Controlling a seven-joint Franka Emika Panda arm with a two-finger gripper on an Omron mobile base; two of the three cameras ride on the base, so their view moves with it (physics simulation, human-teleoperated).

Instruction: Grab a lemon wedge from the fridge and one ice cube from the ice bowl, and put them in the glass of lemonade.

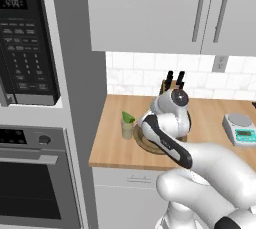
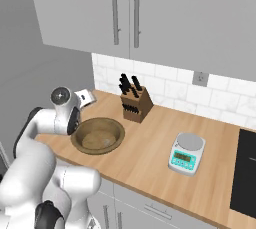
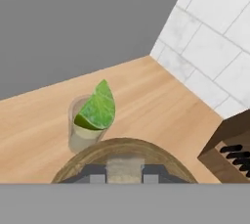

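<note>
Green lemon wedge point(image 3: 97, 106) already sits in the clear lemonade glass point(image 3: 83, 135) on the wooden table point(image 3: 161, 100). Tool point(image 3: 124, 173) grasps a pale ice cube point(image 3: 124, 168) above the brown bowl point(image 3: 161, 159). Next: carry cube over glass, release.

Knife block point(image 2: 136, 104) — scale point(image 2: 186, 154) — microwave point(image 1: 25, 38)
</note>
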